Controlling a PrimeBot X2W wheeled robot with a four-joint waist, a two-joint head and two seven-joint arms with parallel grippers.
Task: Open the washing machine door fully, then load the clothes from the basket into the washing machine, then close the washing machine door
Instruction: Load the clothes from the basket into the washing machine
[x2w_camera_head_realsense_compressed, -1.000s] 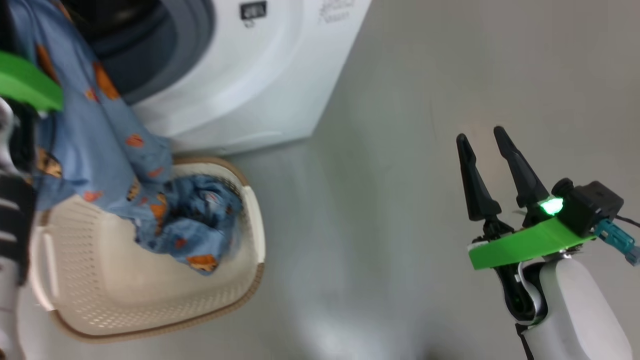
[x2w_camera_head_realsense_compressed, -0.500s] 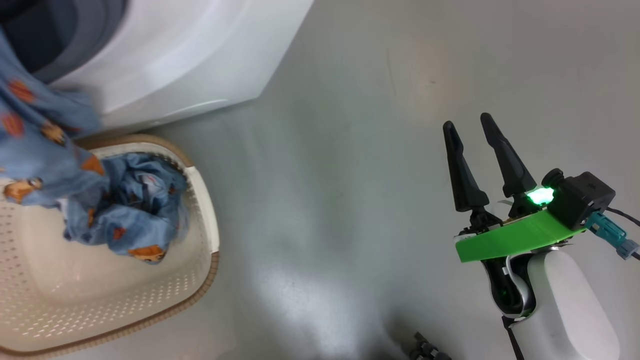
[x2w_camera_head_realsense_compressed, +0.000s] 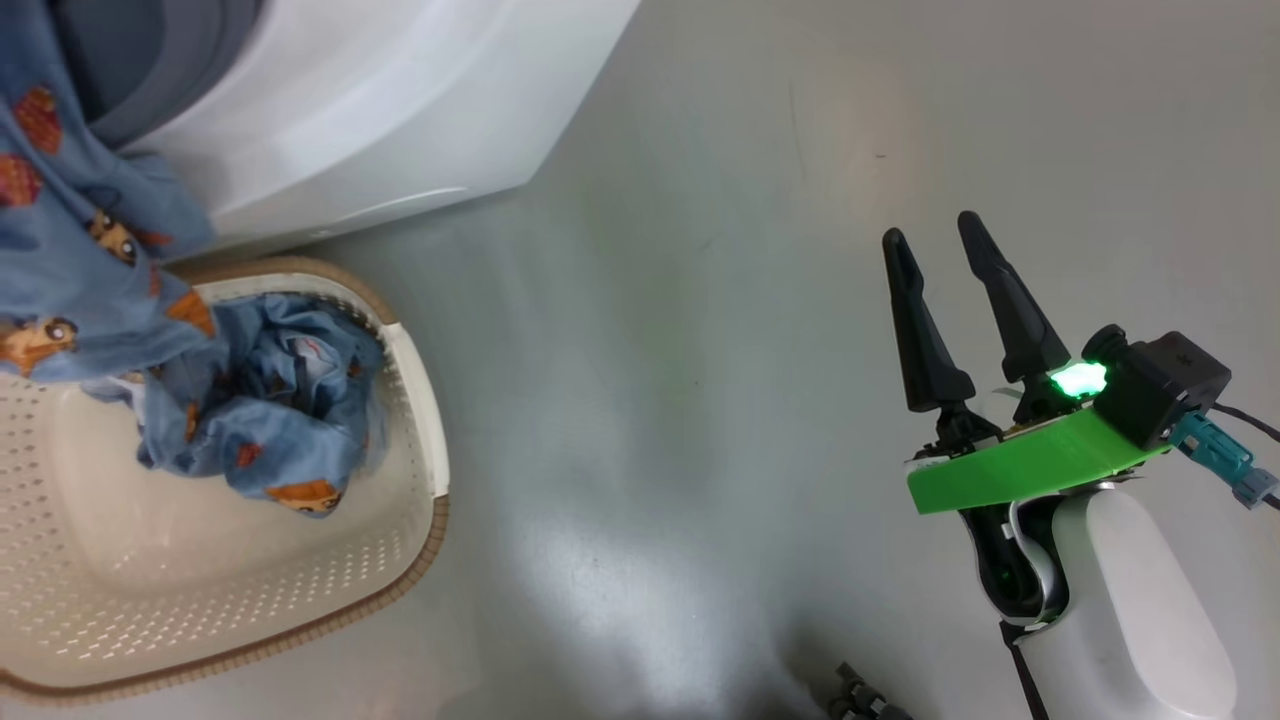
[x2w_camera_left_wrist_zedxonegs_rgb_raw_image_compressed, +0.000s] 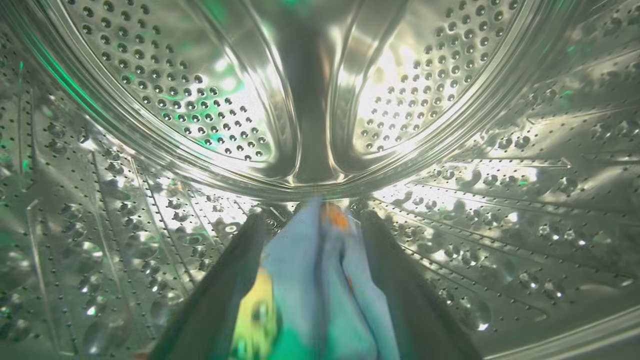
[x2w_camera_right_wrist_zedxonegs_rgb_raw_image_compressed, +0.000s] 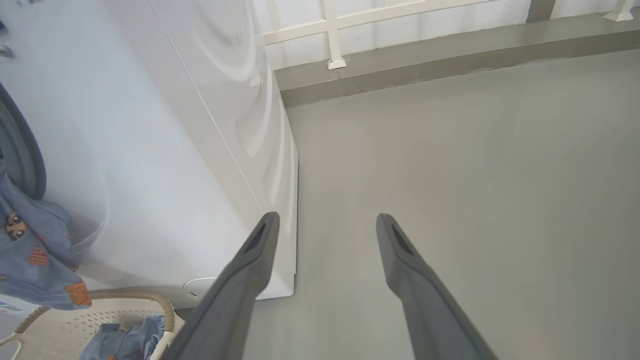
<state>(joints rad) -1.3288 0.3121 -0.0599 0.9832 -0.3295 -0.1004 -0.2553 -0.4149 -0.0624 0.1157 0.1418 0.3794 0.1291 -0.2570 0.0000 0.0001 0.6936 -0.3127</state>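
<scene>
Loading the clothes (x2w_camera_left_wrist_zedxonegs_rgb_raw_image_compressed: 320, 285) is the step in hand: the left hand (x2w_camera_left_wrist_zedxonegs_rgb_raw_image_compressed: 317, 217) sits deep inside the drum (x2w_camera_left_wrist_zedxonegs_rgb_raw_image_compressed: 200, 100) of the washing machine (x2w_camera_head_realsense_compressed: 350, 120), its fingers spread apart with a blue fold lying between them. The next move calls for a clean withdrawal (fabric may snag on a finger), then a reach for the heap lying in the basket (x2w_camera_head_realsense_compressed: 425, 420). The right hand (x2w_camera_head_realsense_compressed: 930, 227) hovers with its fingers apart over the floor (x2w_camera_head_realsense_compressed: 700, 400), well apart from the basket.

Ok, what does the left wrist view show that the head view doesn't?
Left wrist view: the perforated steel drum from inside, and the left gripper with jaws apart either side of the clothes. Head view: the basket, the grey floor, the white front of the washing machine and the right gripper, open. Both share the clothes, light blue with orange print.
</scene>
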